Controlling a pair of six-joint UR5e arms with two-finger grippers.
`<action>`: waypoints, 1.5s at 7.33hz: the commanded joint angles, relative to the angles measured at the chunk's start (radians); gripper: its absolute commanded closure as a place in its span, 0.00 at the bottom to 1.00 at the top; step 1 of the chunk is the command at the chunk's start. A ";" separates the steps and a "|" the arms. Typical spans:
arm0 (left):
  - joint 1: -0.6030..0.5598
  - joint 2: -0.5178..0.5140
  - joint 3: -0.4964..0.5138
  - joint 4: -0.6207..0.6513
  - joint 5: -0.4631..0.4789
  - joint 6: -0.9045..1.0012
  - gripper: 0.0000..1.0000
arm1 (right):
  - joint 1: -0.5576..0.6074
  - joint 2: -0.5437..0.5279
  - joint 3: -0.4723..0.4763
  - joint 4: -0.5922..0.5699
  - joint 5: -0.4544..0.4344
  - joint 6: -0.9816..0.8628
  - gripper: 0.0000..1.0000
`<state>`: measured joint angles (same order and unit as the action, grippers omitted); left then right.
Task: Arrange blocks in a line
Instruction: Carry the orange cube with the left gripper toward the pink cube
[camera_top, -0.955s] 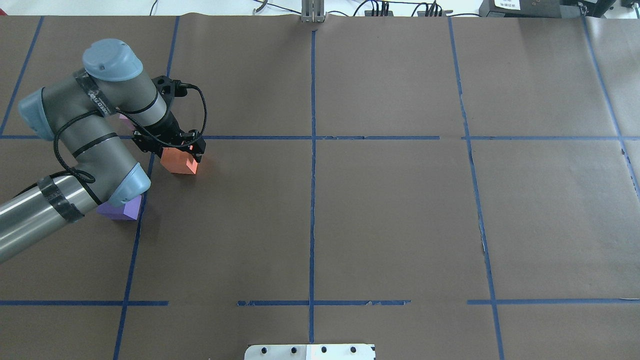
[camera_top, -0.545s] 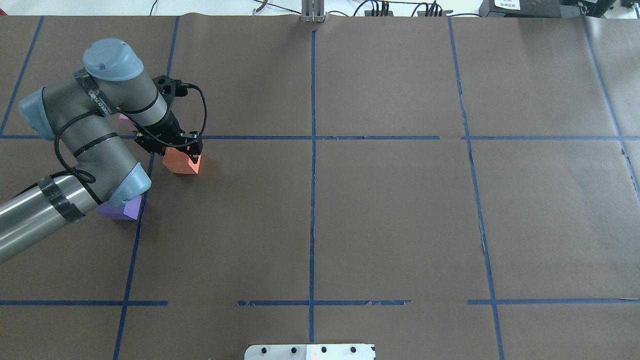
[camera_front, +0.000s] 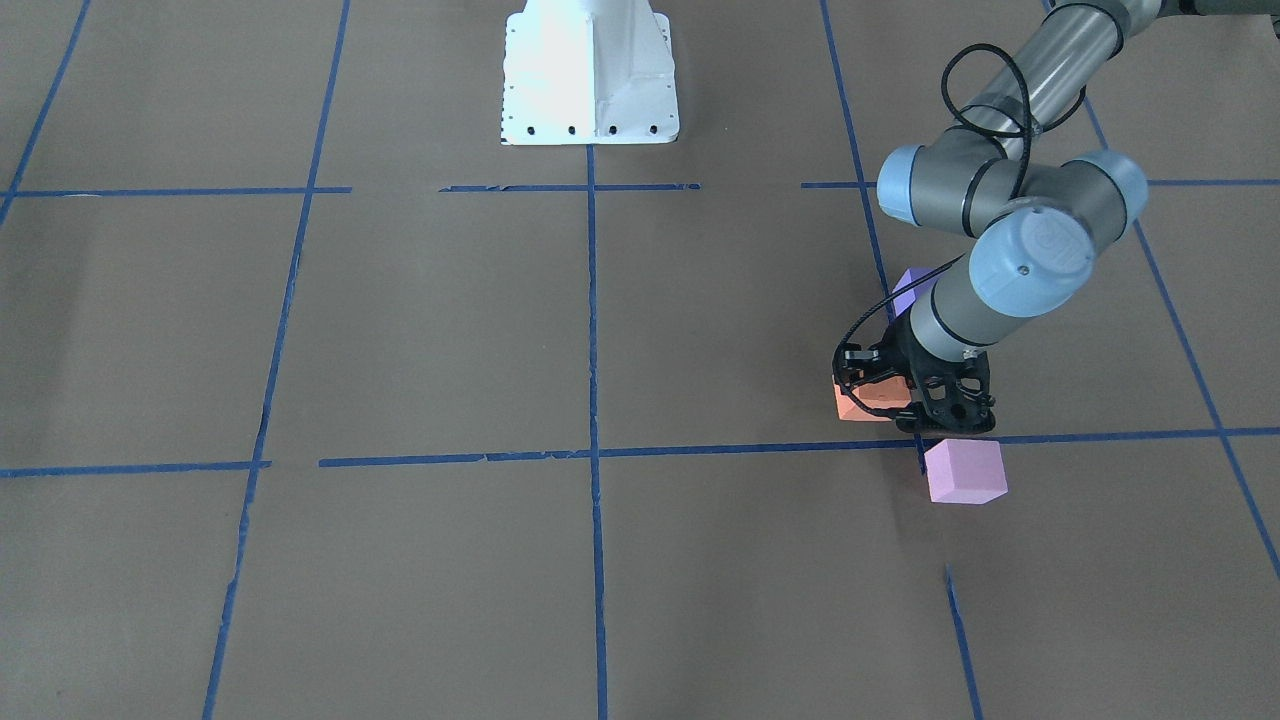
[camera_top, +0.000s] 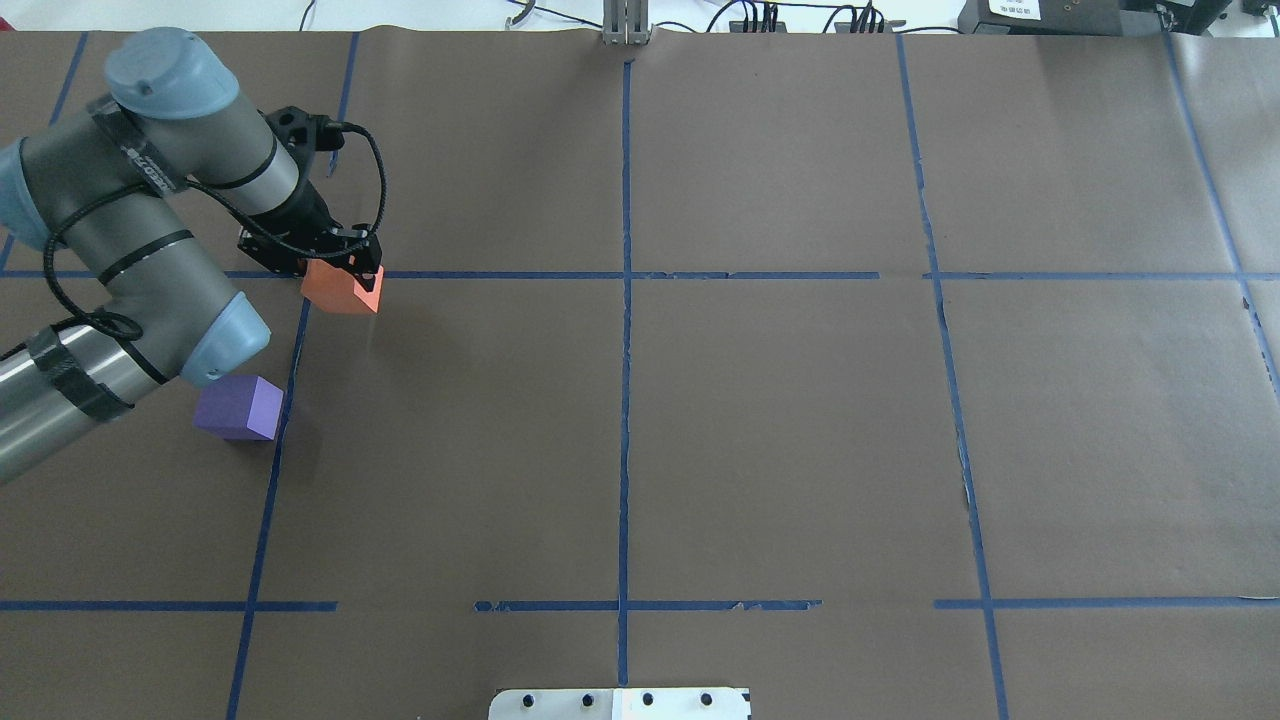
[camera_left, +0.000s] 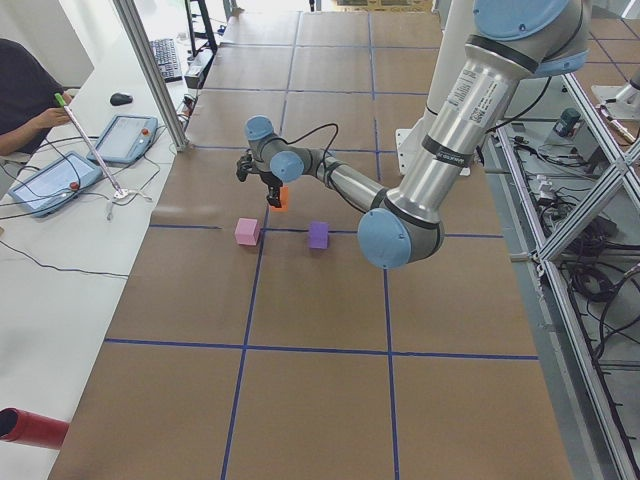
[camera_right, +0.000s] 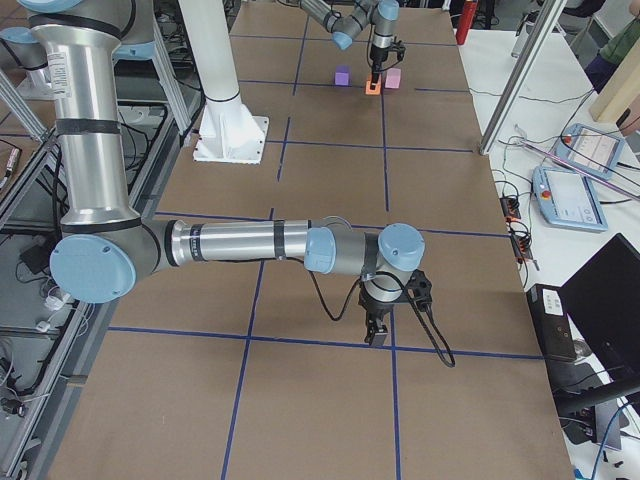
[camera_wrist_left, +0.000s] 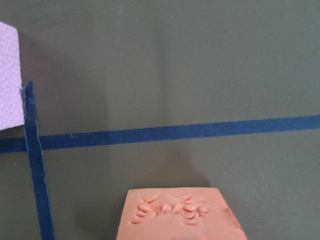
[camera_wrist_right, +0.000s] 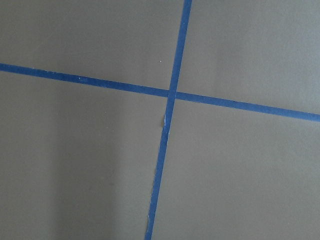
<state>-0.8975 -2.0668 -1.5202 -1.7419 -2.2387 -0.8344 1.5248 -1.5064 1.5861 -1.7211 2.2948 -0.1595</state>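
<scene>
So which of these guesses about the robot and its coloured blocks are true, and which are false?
1. The left gripper is clamped on the orange block. True.
2. The three blocks touch one another in a finished row. False: the pink block and the purple block each stand apart from the orange block, with gaps between all three.
3. The right gripper holds a block too. False: it hangs over bare table, far from the blocks, and its wrist view shows only crossing blue tape.
4. All three blocks are on or above the robot's left part of the table. True.
</scene>
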 joint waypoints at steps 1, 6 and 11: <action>-0.075 0.069 -0.144 0.050 0.001 0.009 0.72 | 0.000 0.000 0.000 0.000 0.000 0.000 0.00; -0.126 0.177 -0.166 0.094 0.004 0.152 0.71 | 0.000 0.000 0.000 0.000 0.000 0.000 0.00; -0.055 0.165 -0.051 0.081 -0.007 0.172 0.68 | 0.000 0.000 0.000 0.000 0.000 0.000 0.00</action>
<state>-0.9831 -1.8937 -1.5981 -1.6537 -2.2387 -0.6642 1.5248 -1.5064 1.5861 -1.7211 2.2948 -0.1595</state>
